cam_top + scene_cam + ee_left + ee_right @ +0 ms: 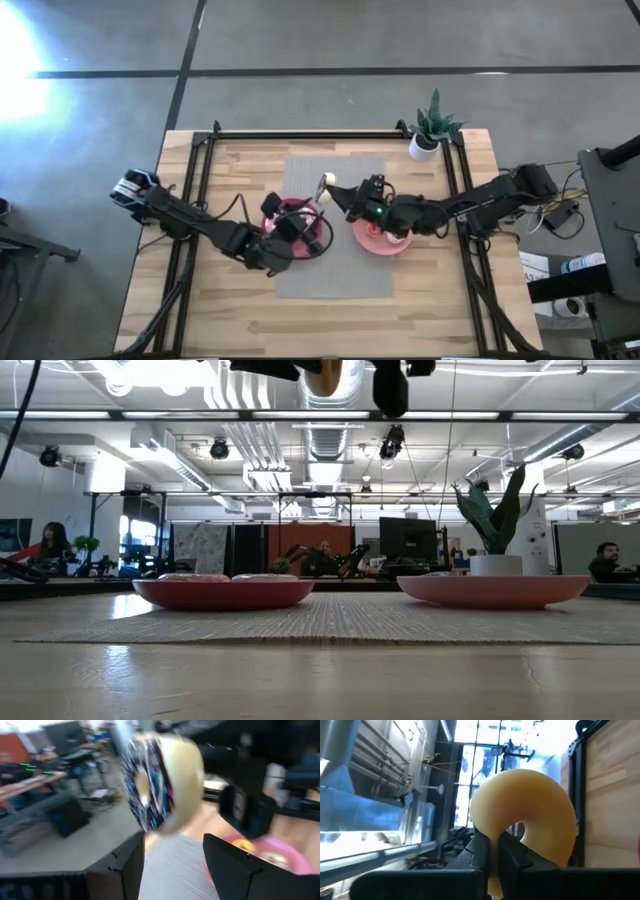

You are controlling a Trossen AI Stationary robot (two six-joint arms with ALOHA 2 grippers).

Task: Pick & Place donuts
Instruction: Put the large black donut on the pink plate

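Mid-task: right jaws (492,851) clamped a donut (527,812) aloft mid-desk, left jaws (172,852) part open nr left plate (322,228), few donuts plated.

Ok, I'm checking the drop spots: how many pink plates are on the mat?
2. One pink plate sits on the woven mat's left part; the other at its right edge, nearer the potted plant. No third shows.

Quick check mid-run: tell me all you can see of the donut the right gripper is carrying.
The donut is a pale cream ring, smooth like plastic or foam, with dark blue sprinkled icing on one face. It stands on edge, pinched through its hole by the shut right gripper, lifted above the mat between the two pink plates. Nothing else touches it.
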